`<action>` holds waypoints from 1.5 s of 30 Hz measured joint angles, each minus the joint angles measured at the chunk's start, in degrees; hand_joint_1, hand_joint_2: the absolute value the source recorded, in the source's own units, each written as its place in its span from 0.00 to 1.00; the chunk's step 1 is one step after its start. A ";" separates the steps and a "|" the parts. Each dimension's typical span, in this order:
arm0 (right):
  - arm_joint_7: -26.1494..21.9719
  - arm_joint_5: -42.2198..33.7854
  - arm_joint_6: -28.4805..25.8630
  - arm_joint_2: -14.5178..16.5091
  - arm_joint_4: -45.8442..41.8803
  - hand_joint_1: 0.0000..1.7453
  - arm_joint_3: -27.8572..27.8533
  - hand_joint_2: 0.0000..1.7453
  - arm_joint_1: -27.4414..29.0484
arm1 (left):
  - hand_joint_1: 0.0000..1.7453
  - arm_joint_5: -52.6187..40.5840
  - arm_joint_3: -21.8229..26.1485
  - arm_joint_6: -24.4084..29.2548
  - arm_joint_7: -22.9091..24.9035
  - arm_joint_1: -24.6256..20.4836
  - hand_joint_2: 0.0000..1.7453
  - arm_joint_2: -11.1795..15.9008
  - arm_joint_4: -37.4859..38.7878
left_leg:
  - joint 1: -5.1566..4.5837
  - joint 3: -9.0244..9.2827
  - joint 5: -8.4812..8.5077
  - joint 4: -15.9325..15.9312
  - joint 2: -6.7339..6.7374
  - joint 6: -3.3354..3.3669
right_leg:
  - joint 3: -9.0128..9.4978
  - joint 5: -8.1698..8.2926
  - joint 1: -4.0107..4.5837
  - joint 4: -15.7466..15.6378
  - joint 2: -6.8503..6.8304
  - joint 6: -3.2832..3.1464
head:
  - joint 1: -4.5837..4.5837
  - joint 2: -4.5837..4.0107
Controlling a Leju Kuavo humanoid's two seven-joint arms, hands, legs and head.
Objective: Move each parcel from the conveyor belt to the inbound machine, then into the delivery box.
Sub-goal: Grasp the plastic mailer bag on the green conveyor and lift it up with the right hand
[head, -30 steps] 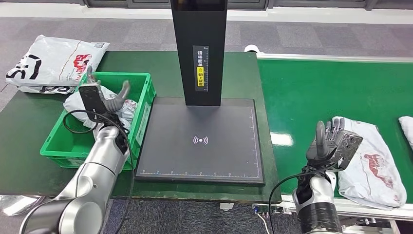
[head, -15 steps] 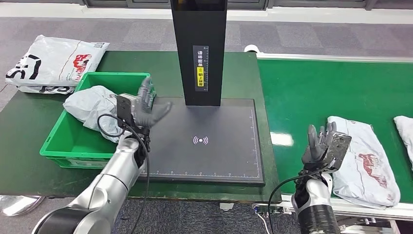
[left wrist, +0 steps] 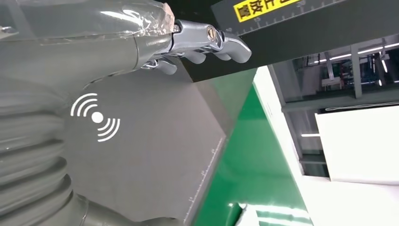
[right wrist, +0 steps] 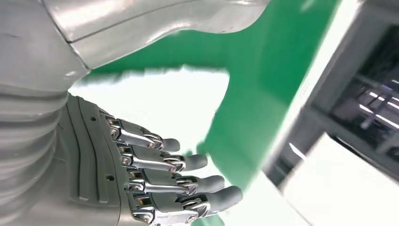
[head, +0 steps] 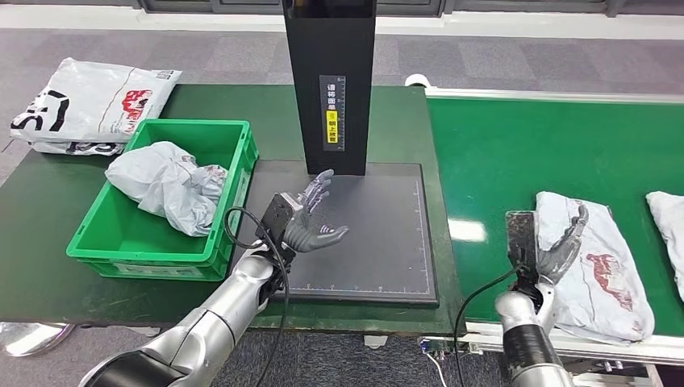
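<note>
The left robot hand [head: 310, 218] was over the dark flat pad of the inbound machine [head: 379, 250], its fingers spread apart and holding nothing. The right robot hand [head: 556, 242] was at the near edge of a white plastic parcel [head: 601, 262] lying on the green conveyor belt [head: 516, 153]; its fingers were apart. A crumpled grey parcel [head: 165, 185] lay inside the green plastic delivery box [head: 121, 250] on the desk [head: 40, 210].

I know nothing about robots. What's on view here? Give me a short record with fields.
left hand: open, empty, above the black scanner pad
right hand: open, over the nearest parcel on the belt
green crate: holds one crumpled grey parcel
conveyor belt: a second parcel at the edge
table, beyond the crate: white printed bags
</note>
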 joint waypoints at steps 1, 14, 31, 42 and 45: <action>2.30 6.65 -0.36 -0.32 0.49 0.00 -1.51 1.00 0.08 | 0.00 -0.26 -0.31 0.50 -0.09 0.06 1.00 0.00 0.22 | 0.00 0.00 0.00 0.00 -0.01 0.00 | 0.00 0.00 0.00 0.00 -0.01 0.00 | 0.00 0.00; 27.30 43.44 -0.95 -3.51 6.57 0.00 -18.21 1.00 1.20 | 0.00 -0.74 -1.07 3.10 0.34 0.12 1.00 -0.74 1.79 | -0.03 -0.02 -0.04 0.00 0.01 0.06 | -0.01 -0.01 -0.03 -0.02 -0.02 0.02 | 0.01 0.00; 41.44 46.29 34.19 -7.87 23.43 0.17 -21.34 1.00 -3.73 | 0.00 -0.97 -1.55 2.41 1.21 -3.02 1.00 -3.60 4.94 | 0.17 0.63 -0.29 0.01 0.40 0.21 | 0.66 -0.09 0.17 -0.27 0.37 0.14 | -0.01 0.00; 36.07 46.53 35.01 -8.05 23.83 1.00 -22.14 1.00 -3.82 | 0.00 -1.32 -1.62 1.49 0.75 -3.91 1.00 -3.31 5.67 | 0.30 1.06 -0.29 0.03 0.42 0.29 | 1.36 0.06 0.25 -0.54 0.40 0.36 | 0.00 0.00; 34.99 46.41 31.81 -7.91 23.82 1.00 -22.14 1.00 -3.83 | 0.00 -1.29 -1.62 1.65 0.74 -3.86 1.00 -2.74 5.38 | 0.30 1.04 -0.29 0.03 0.43 0.29 | 1.34 0.08 0.25 -0.54 0.40 0.36 | -0.01 0.00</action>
